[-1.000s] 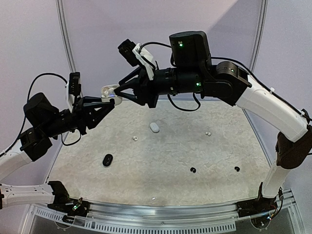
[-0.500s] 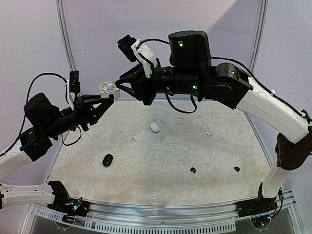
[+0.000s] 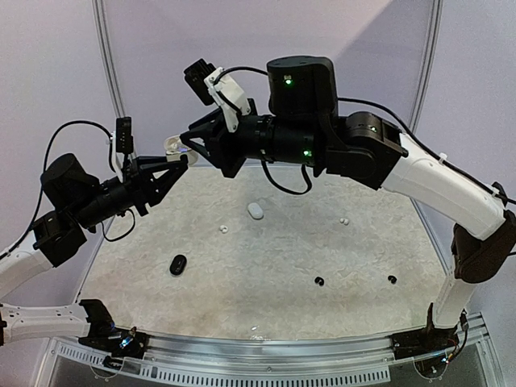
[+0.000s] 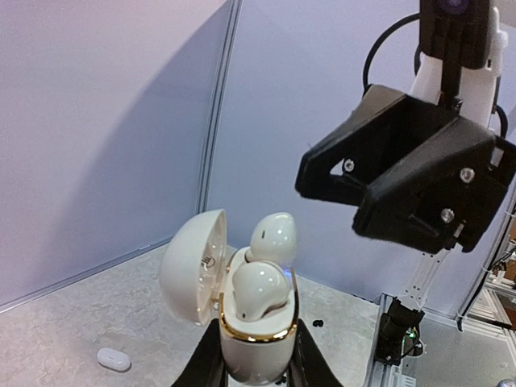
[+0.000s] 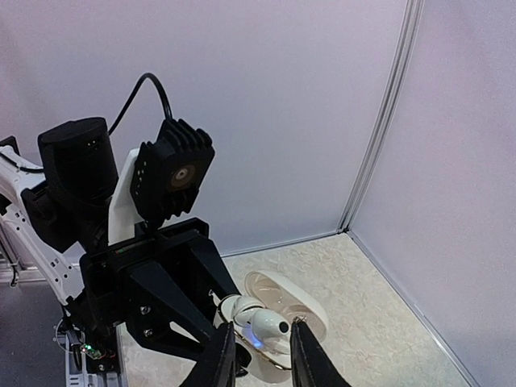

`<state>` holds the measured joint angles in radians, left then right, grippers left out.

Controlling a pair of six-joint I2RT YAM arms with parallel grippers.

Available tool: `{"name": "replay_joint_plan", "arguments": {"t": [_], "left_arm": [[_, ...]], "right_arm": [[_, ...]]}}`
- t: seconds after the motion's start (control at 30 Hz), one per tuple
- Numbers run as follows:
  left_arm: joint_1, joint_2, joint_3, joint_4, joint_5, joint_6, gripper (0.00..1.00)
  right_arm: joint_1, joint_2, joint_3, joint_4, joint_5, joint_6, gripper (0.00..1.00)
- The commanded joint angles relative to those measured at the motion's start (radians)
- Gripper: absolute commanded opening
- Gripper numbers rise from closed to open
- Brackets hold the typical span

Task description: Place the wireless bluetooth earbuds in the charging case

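Observation:
My left gripper (image 4: 254, 364) is shut on the white, gold-rimmed charging case (image 4: 251, 322), held in the air with its lid (image 4: 189, 266) swung open. One white earbud (image 4: 256, 289) sits in the near socket. A second white earbud (image 4: 272, 236) stands tilted and proud of the far socket. My right gripper (image 4: 329, 205) hovers just beyond the case, open and apart from that bud. In the right wrist view the bud (image 5: 270, 325) shows just past the gripper (image 5: 260, 359), between its finger lines and untouched. From the top view the right gripper (image 3: 189, 143) meets the case (image 3: 172, 145) above the table's back left.
On the table lie a closed white case (image 3: 255, 210), a black case (image 3: 178, 264), two loose white earbuds (image 3: 223, 229) (image 3: 344, 220) and two black earbuds (image 3: 319, 281) (image 3: 392, 279). Booth walls stand close behind and to both sides.
The right arm has shifted left and slightly up, and its jaws have narrowed. The left gripper has shifted the case a little sideways and kept its grip.

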<state>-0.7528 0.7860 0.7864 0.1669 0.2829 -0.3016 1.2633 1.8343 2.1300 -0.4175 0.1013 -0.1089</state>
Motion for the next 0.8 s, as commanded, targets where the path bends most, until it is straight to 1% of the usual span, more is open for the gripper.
{"name": "replay_joint_plan", "arguments": {"t": [0.0,0.43,0.57,0.77], "left_arm": [[-0.012,0.005,0.011,-0.003,-0.008,0.017,0.00],[-0.011,-0.005,0.007,0.000,0.001,0.031,0.00],[-0.012,-0.009,0.004,0.002,0.025,0.053,0.00],[-0.012,-0.008,-0.001,0.000,0.024,0.072,0.00]], "right_arm": [[0.019,0.041,0.029,0.008,0.030,0.008,0.24],[0.027,0.057,0.024,0.024,0.100,0.002,0.25],[0.026,0.062,0.026,0.027,0.130,-0.008,0.25],[0.026,0.070,0.043,0.020,0.109,-0.011,0.25]]}}
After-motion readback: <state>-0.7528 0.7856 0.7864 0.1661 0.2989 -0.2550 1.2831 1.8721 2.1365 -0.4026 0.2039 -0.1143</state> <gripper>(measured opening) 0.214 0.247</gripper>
